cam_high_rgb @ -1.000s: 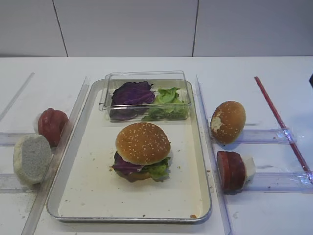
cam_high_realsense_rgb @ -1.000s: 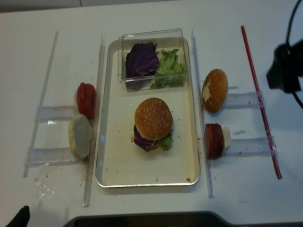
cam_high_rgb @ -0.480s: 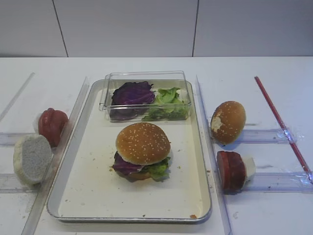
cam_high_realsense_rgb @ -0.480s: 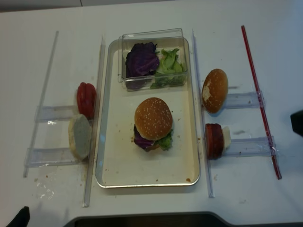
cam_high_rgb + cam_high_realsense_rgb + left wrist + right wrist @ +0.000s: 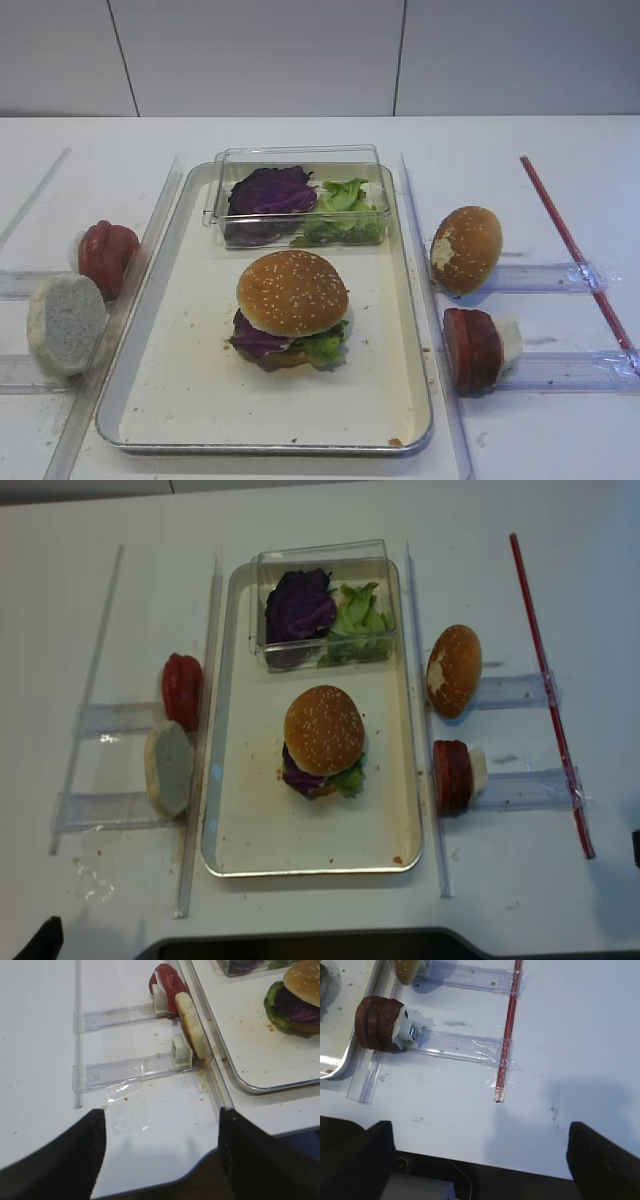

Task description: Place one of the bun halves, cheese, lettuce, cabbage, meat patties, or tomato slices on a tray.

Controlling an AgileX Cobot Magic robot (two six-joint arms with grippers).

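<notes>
Exterior high: the tray (image 5: 190,400) lies mid-counter (image 5: 300,135); the sesame bun top (image 5: 292,292) sits on it, capping a stack with cabbage (image 5: 255,340) and lettuce (image 5: 325,345) showing beneath; a clear box (image 5: 296,195) at the tray's far end holds more purple and green leaves; seeded bun half (image 5: 465,248) and red slices (image 5: 474,348) stand in clear rails right of the tray, a pale round half (image 5: 65,323) and red pieces (image 5: 106,256) left of it. Right wrist: right pincer (image 5: 480,1155) set wide, both fingers (image 5: 600,1160) dark at the lower corners, nothing between them, above bare counter near a red rod (image 5: 507,1035). Left wrist: left pincer (image 5: 160,1155) also wide and empty, over the counter edge beside the tray corner. Realsense overhead: same layout, bun stack central on tray, no arm over it
</notes>
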